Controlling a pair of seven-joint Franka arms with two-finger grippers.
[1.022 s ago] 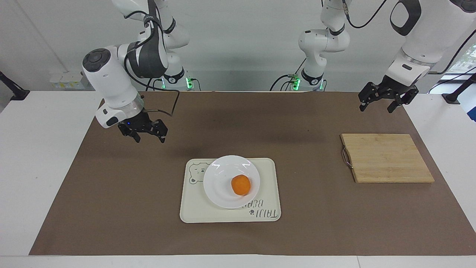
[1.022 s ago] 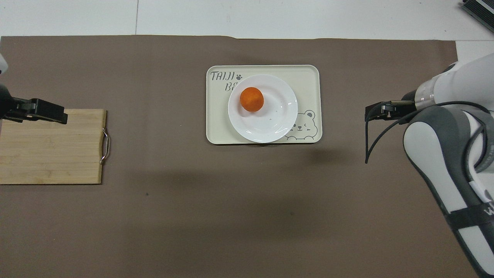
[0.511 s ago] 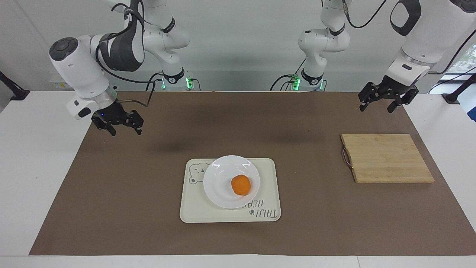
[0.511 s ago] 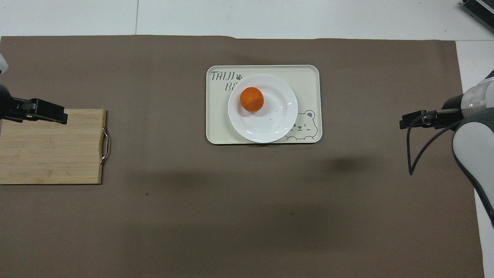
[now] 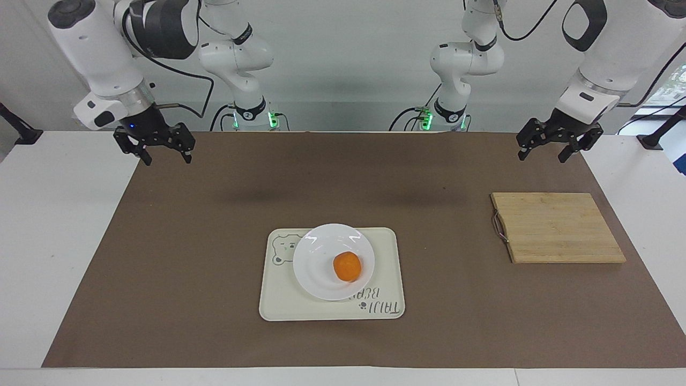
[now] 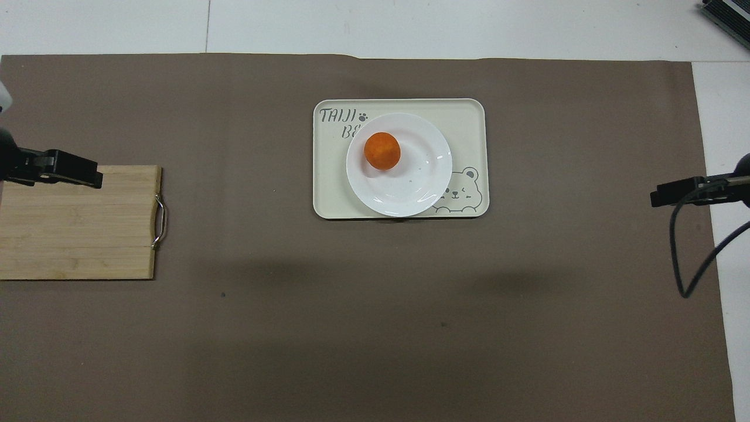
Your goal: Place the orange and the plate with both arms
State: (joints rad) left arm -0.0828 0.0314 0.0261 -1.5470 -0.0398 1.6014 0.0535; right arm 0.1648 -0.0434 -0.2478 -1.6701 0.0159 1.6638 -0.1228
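An orange [image 5: 347, 266] sits on a white plate [image 5: 321, 279] on a bear-print tray [image 5: 278, 305] mid-bench, roughly midway between both raised, empty tools, left tool [image 5: 545, 146] and right tool [image 5: 165, 152], fingers spread, neither seemingly nearer, and the task looks finished

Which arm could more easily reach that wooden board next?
Left, probably. The left arm's black pincer hangs open close to the rectangular bamboo cutting board. The right arm's black pincer hangs open far off, with the cream bear-print tray in between.
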